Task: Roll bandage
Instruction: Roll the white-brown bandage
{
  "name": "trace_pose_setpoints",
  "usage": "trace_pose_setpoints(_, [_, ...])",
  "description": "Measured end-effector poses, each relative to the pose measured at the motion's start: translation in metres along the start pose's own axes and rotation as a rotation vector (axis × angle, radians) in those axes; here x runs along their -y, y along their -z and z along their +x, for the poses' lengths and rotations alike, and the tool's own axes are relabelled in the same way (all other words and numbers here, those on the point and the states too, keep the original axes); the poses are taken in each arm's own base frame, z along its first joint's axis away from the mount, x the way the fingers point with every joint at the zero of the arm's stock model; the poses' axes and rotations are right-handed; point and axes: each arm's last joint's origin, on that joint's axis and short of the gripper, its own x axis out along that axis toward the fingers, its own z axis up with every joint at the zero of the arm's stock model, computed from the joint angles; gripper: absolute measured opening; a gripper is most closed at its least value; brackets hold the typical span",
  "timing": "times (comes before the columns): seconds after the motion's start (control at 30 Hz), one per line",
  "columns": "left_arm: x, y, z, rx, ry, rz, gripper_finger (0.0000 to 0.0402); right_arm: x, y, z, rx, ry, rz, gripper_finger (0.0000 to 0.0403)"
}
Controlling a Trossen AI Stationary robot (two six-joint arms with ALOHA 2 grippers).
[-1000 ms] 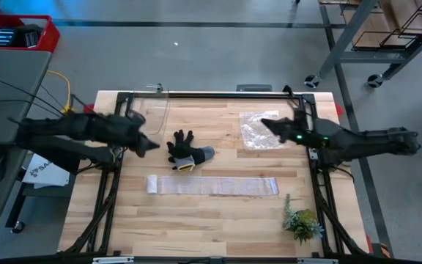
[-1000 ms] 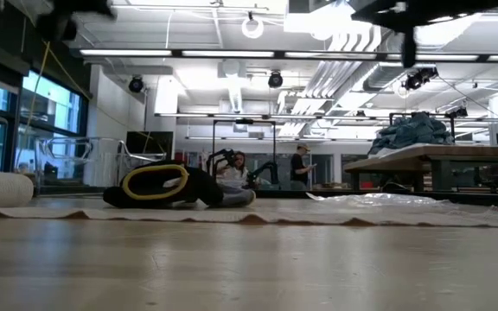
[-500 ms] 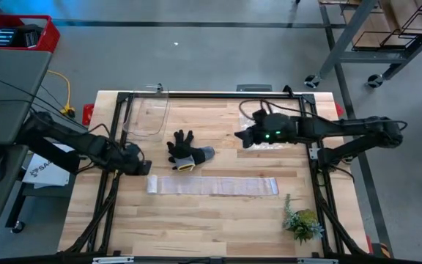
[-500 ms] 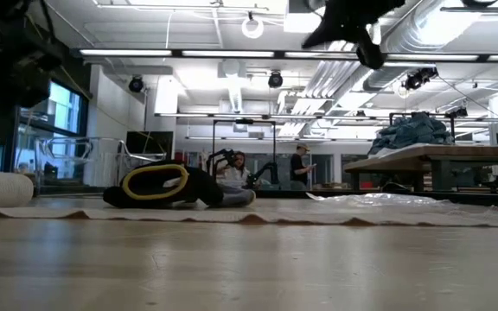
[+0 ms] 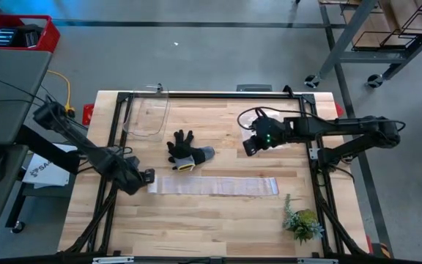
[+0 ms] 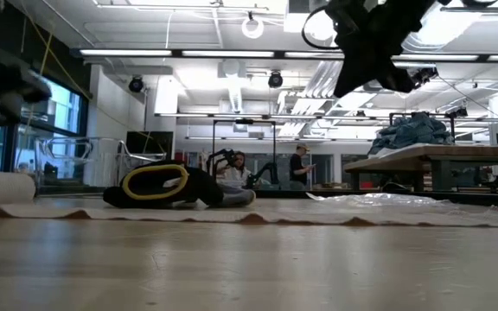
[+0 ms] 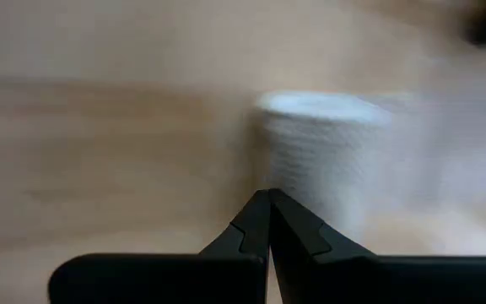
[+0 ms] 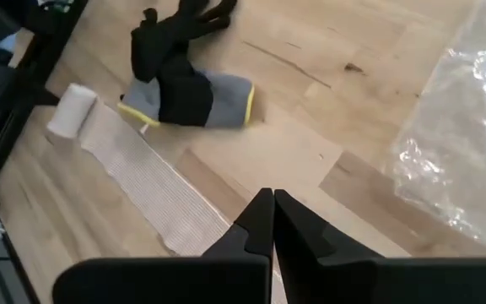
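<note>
Lying flat across the lower middle of the high view, the bandage [image 5: 212, 185] is being presented as 1 long strip, its small rolled end at the left, so rolling is judged to be starting from that end. The left gripper [image 5: 146, 177] is being held right at that rolled end, its fingers pressed together on nothing; in the left wrist view the white roll [image 7: 323, 152] is sitting just beyond the shut tips, which suggests the roll is being lined up for a push or a grasp. The right gripper [image 5: 247, 147] is being carried over the table [image 5: 218, 227] right of centre, well apart from the strip, its fingers likewise together and empty, probably being brought in to steady the cloth.

Counted in the high view:
- 1 bandage.
- 1 black-and-grey glove [image 5: 187, 152], lying just above the strip and not touching it as far as can be told.
- 1 crinkly clear plastic bag [image 8: 458, 160] under the right arm.
- 1 clear tray [image 5: 146, 117] at the upper left of the table.
- 1 small green plant [image 5: 302, 222] at the lower right.
- 2 arms.
</note>
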Motion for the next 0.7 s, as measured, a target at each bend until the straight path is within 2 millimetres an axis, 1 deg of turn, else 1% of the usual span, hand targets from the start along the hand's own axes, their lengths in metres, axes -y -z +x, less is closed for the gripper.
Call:
trace_pose_setpoints(0.1, [0.008,0.002,0.004,-0.01,0.008,-0.025,0.0,0.001,-0.001,0.0,0.0,-0.005,-0.042,0.0])
trace_pose_setpoints(0.3, [0.013,0.002,0.012,-0.002,0.002,-0.064,0.0,0.001,-0.003,-0.001,-0.006,-0.023,-0.06,0.0])
trace_pose_setpoints(0.4, [0.018,0.002,0.011,-0.005,0.036,-0.065,0.0,0.0,-0.002,-0.001,-0.028,-0.045,-0.058,0.0])
trace_pose_setpoints(0.5, [0.021,0.003,0.006,0.007,0.057,-0.04,0.0,-0.006,0.0,0.001,-0.093,-0.138,-0.072,0.0])
trace_pose_setpoints(0.6, [0.019,0.0,0.001,0.038,0.021,-0.013,0.0,-0.019,0.005,0.016,-0.16,-0.241,-0.109,0.0])
trace_pose_setpoints(0.7, [0.018,-0.002,-0.003,0.043,0.016,-0.011,0.0,-0.036,0.007,0.044,-0.169,-0.36,-0.143,0.0])
